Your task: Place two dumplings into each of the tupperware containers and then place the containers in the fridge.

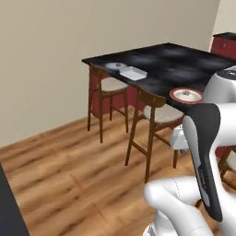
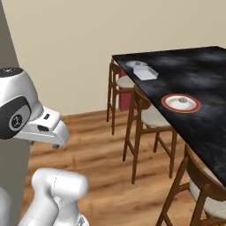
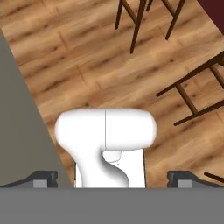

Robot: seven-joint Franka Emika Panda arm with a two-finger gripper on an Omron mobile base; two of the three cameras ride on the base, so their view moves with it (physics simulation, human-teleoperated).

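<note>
One white tupperware container [image 1: 133, 72] [image 2: 145, 73] lies near the far corner of the black table [image 1: 175, 64] [image 2: 203, 75]. Beside it is a pale blue-grey plate [image 1: 115, 66] [image 2: 136, 64]. Closer to me, a round red-rimmed plate [image 1: 186, 95] [image 2: 181, 103] carries a small pale lump, too small to tell whether it is a dumpling. My gripper [image 3: 113, 179] [image 2: 54, 142] hangs over the wooden floor, well short of the table. It points down, open, with nothing between its fingers. A tall grey panel [image 2: 6, 53] [image 3: 17, 131] beside me may be the fridge.
Wooden stools [image 1: 154, 115] [image 2: 152, 117] stand along the table's near side, and another chair [image 2: 207, 190] sits at the lower right. Open wooden floor [image 1: 69, 161] stretches between me and the stools. A beige wall [image 1: 46, 55] runs behind.
</note>
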